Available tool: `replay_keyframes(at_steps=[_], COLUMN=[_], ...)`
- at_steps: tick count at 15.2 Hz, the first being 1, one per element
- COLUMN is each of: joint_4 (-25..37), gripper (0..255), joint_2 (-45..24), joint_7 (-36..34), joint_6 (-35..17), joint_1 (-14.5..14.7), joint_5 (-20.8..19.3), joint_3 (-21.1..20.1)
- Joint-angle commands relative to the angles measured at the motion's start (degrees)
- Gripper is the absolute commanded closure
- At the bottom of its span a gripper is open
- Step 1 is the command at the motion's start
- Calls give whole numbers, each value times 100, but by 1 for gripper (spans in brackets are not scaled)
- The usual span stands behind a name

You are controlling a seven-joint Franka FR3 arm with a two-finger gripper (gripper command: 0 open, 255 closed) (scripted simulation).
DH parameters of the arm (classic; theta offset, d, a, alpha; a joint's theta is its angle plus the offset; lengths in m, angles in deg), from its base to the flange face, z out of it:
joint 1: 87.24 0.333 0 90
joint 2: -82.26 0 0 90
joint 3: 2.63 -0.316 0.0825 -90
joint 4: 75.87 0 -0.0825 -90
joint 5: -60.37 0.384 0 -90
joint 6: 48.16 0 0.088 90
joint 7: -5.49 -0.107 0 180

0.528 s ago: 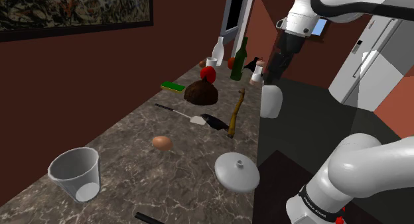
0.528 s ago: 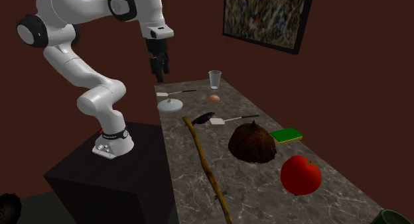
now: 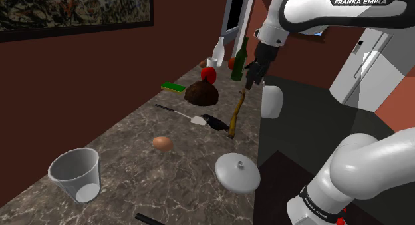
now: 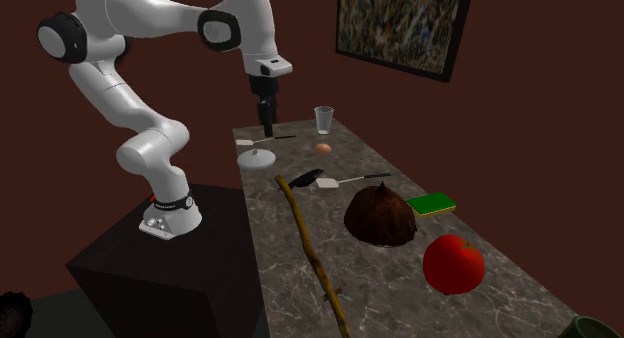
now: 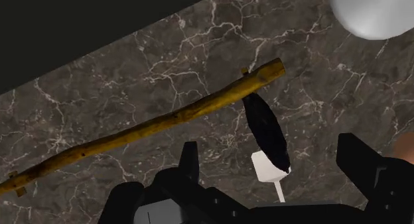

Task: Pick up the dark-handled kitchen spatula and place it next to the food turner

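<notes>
A dark, white-veined marble desk [image 3: 133, 160] ran along a deep red wall with a framed painting [image 3: 73, 10] on it. The pincer [image 3: 251, 80] hung in the air above the desk, its two black fingers [image 5: 189, 164] spread wide and gripping nothing.

Below it, as the wrist view showed, lay the white blade of the spatula [image 5: 269, 168], seen between the fingers but untouched by them. Its thin dark handle ran flat along the desk, away from the pincer and toward the wall. A black oblong thing [image 5: 265, 130] lay with one end over the blade and the other by the thick end of a long brown stick [image 5: 152, 126], which also lay under the pincer.

To one side of the pincer sat a white knobbed lid [image 3: 237, 172]. Farther off that way were a brown egg [image 3: 161, 143], a clear cup [image 3: 75, 174] and a second white-bladed, dark-handled utensil [image 4: 282, 138]. To the pincer's other side stood a brown dome [image 3: 201, 92], a green sponge [image 3: 173, 86] and a red apple [image 3: 209, 74].
</notes>
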State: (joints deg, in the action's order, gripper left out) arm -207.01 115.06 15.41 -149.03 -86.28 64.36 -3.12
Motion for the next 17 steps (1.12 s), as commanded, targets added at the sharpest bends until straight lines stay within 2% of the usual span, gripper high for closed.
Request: replay_keyframes(at_steps=[1, 9, 17], joint_4=[81, 629, 1622], gripper=[0, 0, 0], joint_2=[-369, -1902, -3535], joint_7=[31, 38, -40], joint_6=[-307, -1334, -2006], joint_1=[50, 241, 425], joint_5=[11, -17, -240], joint_3=[-57, -340, -584])
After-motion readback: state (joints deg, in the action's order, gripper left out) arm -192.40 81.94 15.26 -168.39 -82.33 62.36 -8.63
